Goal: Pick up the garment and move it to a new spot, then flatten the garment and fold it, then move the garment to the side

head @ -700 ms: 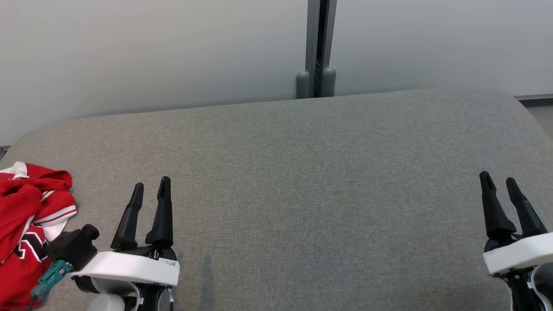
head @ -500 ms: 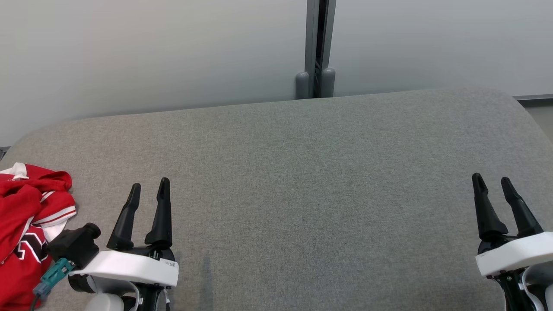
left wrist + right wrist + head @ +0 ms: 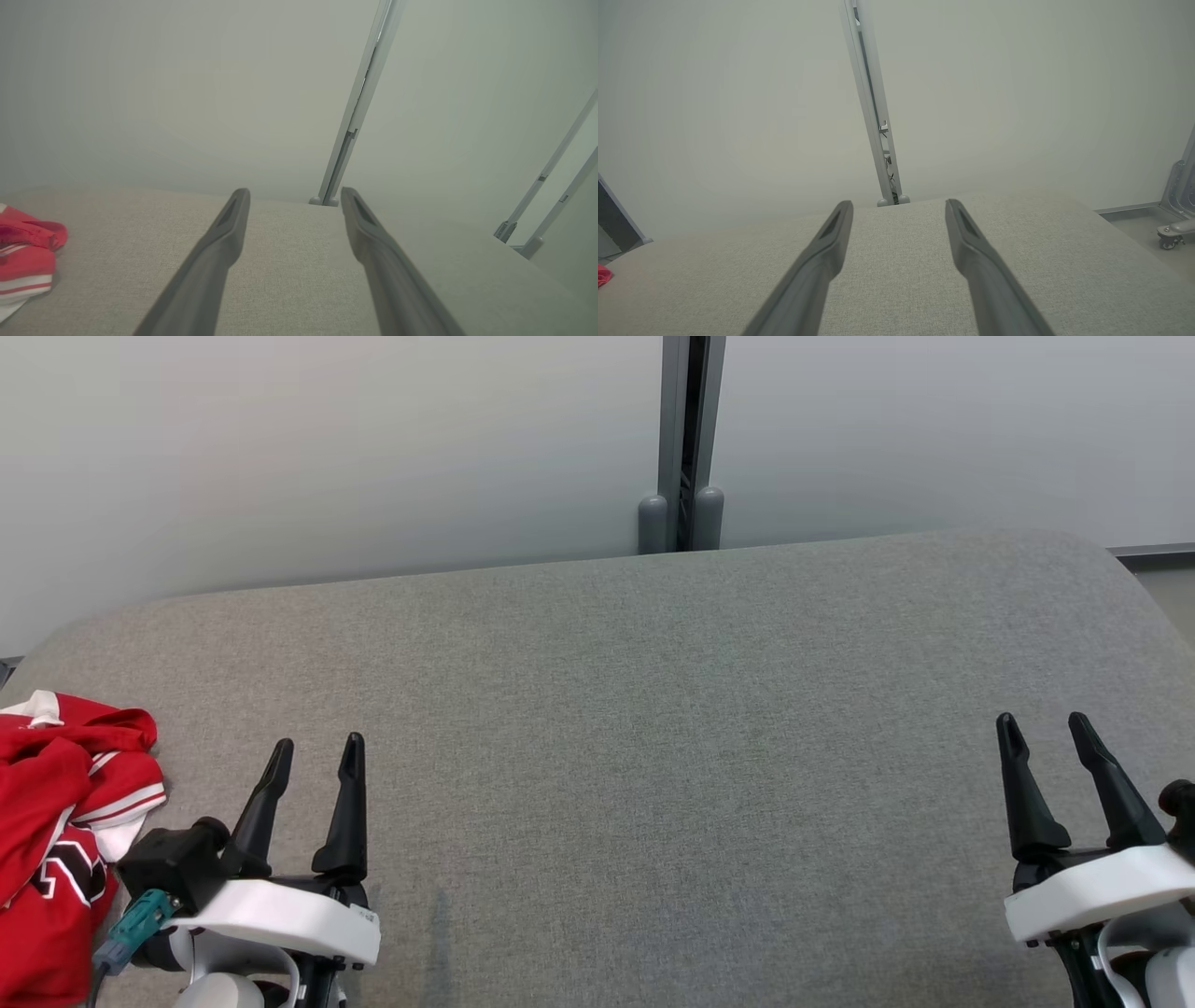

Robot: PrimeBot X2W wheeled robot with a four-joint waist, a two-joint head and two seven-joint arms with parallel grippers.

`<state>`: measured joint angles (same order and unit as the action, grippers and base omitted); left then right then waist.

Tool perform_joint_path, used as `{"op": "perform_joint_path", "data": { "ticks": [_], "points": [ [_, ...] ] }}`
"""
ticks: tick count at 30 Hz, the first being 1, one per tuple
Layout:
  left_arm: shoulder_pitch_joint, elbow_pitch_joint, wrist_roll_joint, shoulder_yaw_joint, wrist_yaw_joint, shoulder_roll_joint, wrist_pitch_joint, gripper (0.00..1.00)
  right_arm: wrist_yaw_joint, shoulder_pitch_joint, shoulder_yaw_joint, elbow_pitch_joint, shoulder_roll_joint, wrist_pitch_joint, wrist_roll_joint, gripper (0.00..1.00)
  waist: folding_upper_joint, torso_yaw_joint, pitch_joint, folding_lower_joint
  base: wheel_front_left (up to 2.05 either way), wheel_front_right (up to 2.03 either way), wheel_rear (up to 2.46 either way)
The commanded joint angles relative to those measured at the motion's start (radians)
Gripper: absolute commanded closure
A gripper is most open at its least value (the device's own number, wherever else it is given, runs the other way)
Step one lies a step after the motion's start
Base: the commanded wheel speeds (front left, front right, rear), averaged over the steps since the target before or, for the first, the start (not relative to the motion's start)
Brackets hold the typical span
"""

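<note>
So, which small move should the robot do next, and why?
Probably swing the left pincer leftward toward the garment. The garment lies crumpled at the left edge of the pad, apart from that open, empty pincer and far from the right pincer, also open.

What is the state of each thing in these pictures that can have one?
garment: crumpled in a heap, not folded, lying at the left end of the grey surface, not held.
left gripper: open, holding nothing, fingers apart from the garment.
right gripper: open, holding nothing, far from the garment.
grey surface: flat, bears the garment.
</note>
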<state>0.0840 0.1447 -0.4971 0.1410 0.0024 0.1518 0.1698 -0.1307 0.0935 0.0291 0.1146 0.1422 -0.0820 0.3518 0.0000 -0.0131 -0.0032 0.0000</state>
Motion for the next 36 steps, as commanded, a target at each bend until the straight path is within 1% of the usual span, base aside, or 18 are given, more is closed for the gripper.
{"op": "perform_joint_path", "data": {
  "ticks": [1,9,18,20,24,27,36],
  "points": [
    [0.004,-0.004,0.019,-0.006,0.007,0.010,-0.003,0.00,0.000,0.013,-0.003,-0.005,0.008,-0.012,-0.022,0.00,0.0000,0.000,0.000,0.0000,0.00,0.00,0.00],
    [-0.001,0.009,0.082,-0.013,0.021,0.018,-0.013,0.00,0.000,0.009,-0.021,0.012,0.000,-0.044,-0.090,0.00,0.0000,-0.001,-0.004,0.0000,0.00,0.00,0.00],
    [-0.005,0.017,0.138,-0.015,0.024,0.025,-0.023,0.00,0.000,0.002,-0.023,0.023,-0.009,-0.063,-0.148,0.00,0.0000,-0.004,-0.008,0.0000,0.00,0.00,0.00],
    [-0.005,0.017,0.150,-0.017,0.025,0.026,-0.025,0.00,0.000,0.000,-0.025,0.028,-0.014,-0.062,-0.152,0.00,0.0000,-0.005,-0.008,0.0000,0.00,0.00,0.00],
    [-0.004,0.022,0.155,-0.017,0.010,0.025,-0.034,0.00,0.000,-0.001,-0.034,0.039,-0.012,-0.063,-0.158,0.00,0.0000,-0.006,-0.009,0.0000,0.00,0.00,0.00],
    [-0.001,0.027,0.166,-0.022,0.007,0.029,-0.035,0.00,0.000,0.000,-0.041,0.046,-0.011,-0.066,-0.160,0.00,0.0000,-0.007,-0.009,0.0000,0.00,0.00,0.00],
    [0.006,0.042,0.203,-0.030,0.017,0.038,-0.048,0.00,0.000,-0.001,-0.056,0.059,-0.013,-0.077,-0.179,0.00,0.0000,-0.013,-0.010,0.0000,0.00,0.00,0.00]
  ]
}}
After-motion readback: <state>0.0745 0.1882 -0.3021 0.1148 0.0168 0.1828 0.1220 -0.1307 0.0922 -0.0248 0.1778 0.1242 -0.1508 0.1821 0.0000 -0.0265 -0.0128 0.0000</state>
